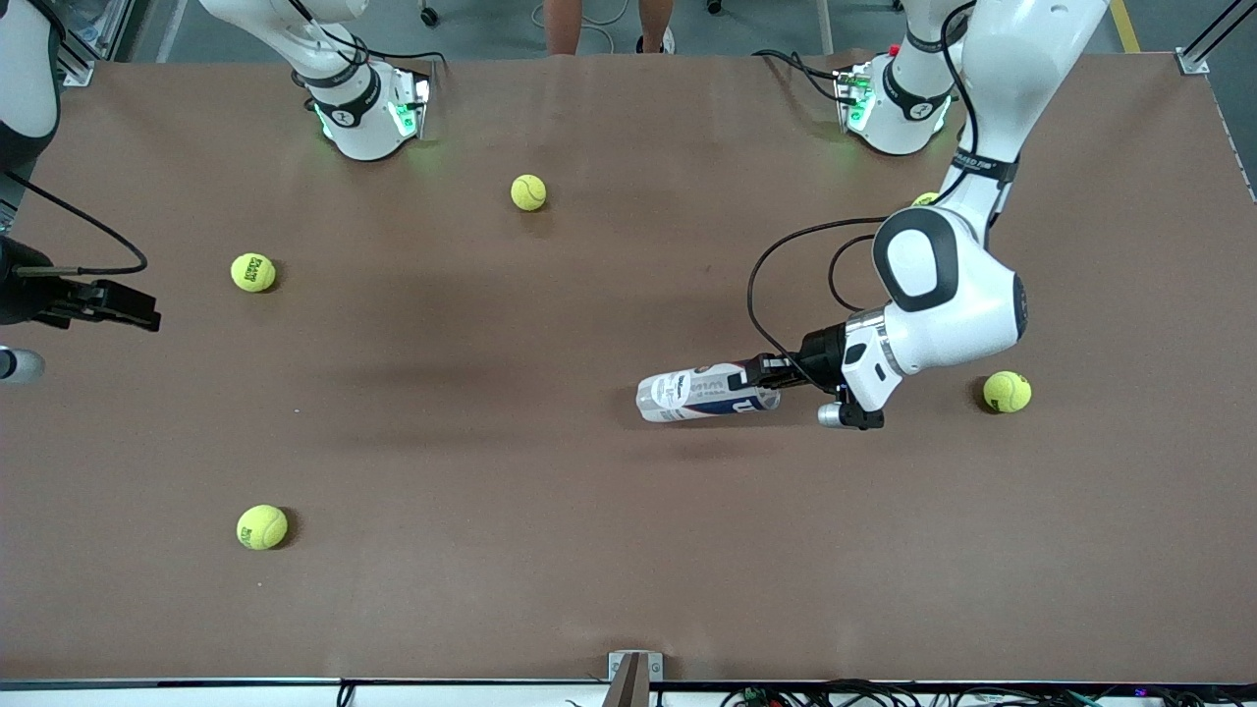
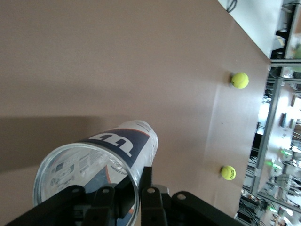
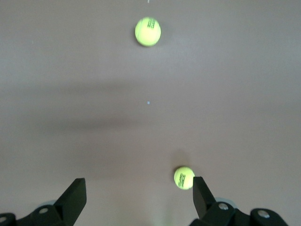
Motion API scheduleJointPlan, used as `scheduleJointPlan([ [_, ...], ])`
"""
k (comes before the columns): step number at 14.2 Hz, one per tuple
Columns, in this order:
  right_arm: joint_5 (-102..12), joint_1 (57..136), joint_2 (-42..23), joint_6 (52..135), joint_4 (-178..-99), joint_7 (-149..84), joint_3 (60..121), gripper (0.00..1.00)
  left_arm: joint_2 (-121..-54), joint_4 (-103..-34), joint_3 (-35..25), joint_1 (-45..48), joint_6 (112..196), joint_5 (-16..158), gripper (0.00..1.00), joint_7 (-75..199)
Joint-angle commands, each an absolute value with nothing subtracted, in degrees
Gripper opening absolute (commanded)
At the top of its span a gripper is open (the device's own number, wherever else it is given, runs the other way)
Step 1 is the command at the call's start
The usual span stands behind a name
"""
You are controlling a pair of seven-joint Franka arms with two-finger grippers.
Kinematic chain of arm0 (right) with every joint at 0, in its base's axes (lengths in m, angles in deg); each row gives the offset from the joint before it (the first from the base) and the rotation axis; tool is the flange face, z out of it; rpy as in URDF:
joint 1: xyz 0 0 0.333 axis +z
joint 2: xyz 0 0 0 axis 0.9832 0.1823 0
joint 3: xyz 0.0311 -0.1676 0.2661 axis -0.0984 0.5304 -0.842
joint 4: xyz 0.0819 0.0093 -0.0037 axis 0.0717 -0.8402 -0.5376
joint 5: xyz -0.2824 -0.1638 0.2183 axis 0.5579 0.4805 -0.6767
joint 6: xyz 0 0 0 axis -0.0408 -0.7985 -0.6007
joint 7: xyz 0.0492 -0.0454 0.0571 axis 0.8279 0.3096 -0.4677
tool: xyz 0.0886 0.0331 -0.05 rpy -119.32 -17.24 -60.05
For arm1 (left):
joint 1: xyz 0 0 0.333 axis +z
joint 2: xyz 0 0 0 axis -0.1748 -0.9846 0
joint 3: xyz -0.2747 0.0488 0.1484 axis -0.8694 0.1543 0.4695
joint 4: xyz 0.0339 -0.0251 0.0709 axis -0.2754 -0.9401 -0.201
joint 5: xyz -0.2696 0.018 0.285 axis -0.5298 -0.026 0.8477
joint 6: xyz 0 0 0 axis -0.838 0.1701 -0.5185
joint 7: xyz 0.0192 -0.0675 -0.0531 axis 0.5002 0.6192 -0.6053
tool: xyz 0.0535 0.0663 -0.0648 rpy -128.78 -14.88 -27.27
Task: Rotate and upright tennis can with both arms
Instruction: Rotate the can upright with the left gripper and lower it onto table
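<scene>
The tennis can [image 1: 705, 391] is the only one of its kind here: a clear plastic cylinder held sideways above the middle of the bench [image 1: 550, 550], toward the left arm's end. Its label is white, navy and red with a large white "W", and in the left wrist view [image 2: 101, 162] a clear plastic rim rings the transparent end, through which the printed inside of the label shows.

The left gripper [image 1: 776, 373] has its black jaws clamped on the can's rim end, one finger [image 2: 146, 188] pressed against the outside of the wall.

Five yellow-green tennis balls show on the brown matte bench, all round and fuzzy. One [image 1: 1007, 391] lies beside the left arm's wrist, one [image 1: 924, 199] peeks out from under that arm, one [image 1: 528, 191] sits between the two bases, and two [image 1: 252, 272] [image 1: 261, 526] lie toward the right arm's end.

The right gripper [image 1: 133, 306] waits above the bench edge at its own end, jaws spread wide apart and holding nothing, with two balls [image 3: 147, 31] [image 3: 184, 177] below it.
</scene>
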State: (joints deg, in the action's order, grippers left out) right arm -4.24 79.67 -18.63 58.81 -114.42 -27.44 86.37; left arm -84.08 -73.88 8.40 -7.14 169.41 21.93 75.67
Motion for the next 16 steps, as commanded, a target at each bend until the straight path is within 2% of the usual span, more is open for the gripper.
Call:
scheduleJointPlan([
  [1,-5.5,79.5,-20.6,57.4,-115.0,-28.1,86.5,1.0,-82.8,-69.2,7.6,-7.7,169.1,33.5,0.0,60.8],
  [3,-6.1,79.2,-21.8,57.4,-115.7,-28.1,86.6,1.0,-82.7,-65.8,6.8,-9.3,167.9,43.4,0.0,49.2],
  [8,-6.1,79.1,-26.5,59.3,-121.0,-28.3,86.6,1.0,-84.1,-54.1,6.7,-16.9,158.1,65.1,0.0,25.1],
  [13,-6.1,79.0,-31.7,61.9,-127.5,-28.4,86.6,1.0,-91.3,-42.5,7.4,-27.2,147.2,78.8,0.0,12.2],
  [16,-6.2,79.0,-36.2,64.3,-132.7,-28.5,86.6,1.0,-94.0,-41.7,7.4,-30.7,146.5,79.8,0.0,11.4],
])
